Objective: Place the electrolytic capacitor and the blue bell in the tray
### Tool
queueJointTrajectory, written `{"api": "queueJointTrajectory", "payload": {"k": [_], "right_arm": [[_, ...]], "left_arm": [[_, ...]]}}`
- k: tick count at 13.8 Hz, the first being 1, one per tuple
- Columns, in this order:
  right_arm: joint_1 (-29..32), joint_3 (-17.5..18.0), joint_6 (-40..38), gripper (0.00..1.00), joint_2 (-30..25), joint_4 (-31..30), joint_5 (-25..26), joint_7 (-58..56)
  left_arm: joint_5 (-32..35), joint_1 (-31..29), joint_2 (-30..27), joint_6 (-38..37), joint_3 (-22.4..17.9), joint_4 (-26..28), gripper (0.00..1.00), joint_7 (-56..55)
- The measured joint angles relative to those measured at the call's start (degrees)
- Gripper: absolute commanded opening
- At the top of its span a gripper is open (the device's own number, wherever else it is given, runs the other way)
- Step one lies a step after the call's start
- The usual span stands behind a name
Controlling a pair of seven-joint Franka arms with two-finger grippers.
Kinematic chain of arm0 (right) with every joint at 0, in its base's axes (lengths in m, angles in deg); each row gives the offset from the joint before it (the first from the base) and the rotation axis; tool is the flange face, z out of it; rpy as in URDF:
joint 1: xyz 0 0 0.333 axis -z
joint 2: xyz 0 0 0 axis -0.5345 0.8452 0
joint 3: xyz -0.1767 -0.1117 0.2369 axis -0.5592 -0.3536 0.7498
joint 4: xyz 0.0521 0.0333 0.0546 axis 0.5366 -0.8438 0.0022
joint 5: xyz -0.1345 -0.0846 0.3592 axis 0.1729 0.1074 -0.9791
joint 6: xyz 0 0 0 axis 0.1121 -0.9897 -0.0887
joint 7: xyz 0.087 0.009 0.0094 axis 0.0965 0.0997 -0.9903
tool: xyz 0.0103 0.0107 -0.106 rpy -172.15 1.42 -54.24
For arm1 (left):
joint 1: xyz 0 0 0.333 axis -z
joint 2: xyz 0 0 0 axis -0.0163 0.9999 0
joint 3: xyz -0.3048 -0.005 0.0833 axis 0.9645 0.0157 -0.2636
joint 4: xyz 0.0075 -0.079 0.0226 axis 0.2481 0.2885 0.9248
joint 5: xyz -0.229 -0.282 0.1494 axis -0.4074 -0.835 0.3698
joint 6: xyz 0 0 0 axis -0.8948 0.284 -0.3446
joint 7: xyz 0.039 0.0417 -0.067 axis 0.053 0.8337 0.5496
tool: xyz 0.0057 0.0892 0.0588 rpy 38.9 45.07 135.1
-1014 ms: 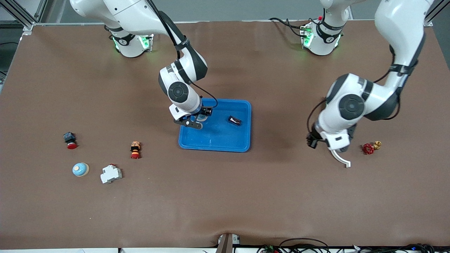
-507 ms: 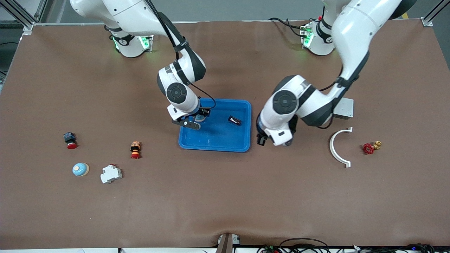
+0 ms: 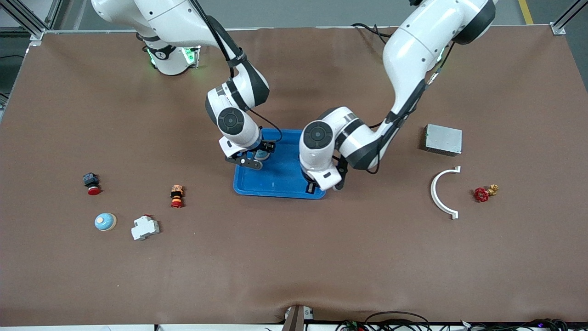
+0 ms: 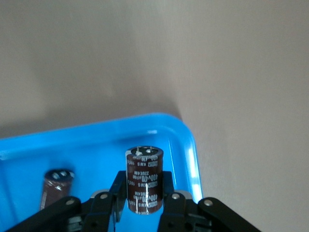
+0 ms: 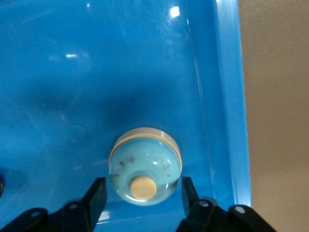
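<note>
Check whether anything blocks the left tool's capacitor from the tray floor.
Nothing visible does. The electrolytic capacitor in the left tool is over bare tray floor; a second capacitor lies beside it, apart.

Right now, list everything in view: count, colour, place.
tray: 1, bright blue, mid-table
capacitors: 2, brown; held capacitor over tray corner, loose capacitor in tray
bells: 2, pale blue; held bell in tray, loose bell toward right arm's end
red button, orange button: 1 each, near loose bell
breaker: 1, white, beside loose bell
box: 1, grey, toward left arm's end
bracket: 1, white, curved
valve: 1, red, beside bracket
left pincer: grips held capacitor
right pincer: grips held bell
</note>
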Motion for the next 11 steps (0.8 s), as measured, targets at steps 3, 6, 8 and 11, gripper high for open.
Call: {"api": "queueJointTrajectory", "payload": {"k": [3, 6, 8, 11], "right_arm": [[0.01, -0.24, -5.32, 1.0, -1.29, 2.22, 0.02, -0.13], [1.2, -2.58, -20.54, 1.0, -4.6, 9.12, 1.24, -3.38], [4.78, -4.25, -32.81, 1.0, -6.48, 15.6, 3.99, -9.02], [12.43, -5.0, -42.27, 1.0, -7.53, 22.64, 12.16, -21.83]], "left_arm": [[0.0, 0.28, 0.97, 0.55, -0.07, -0.29, 1.0, 0.01], [0.0, 0.24, 0.99, 0.65, -0.16, -0.8, 1.0, 0.97], [0.0, -0.15, 0.42, 0.66, -0.25, -1.71, 1.0, 1.74], [0.0, -3.75, -3.41, -2.23, 0.62, -2.97, 1.0, 5.93]]}}
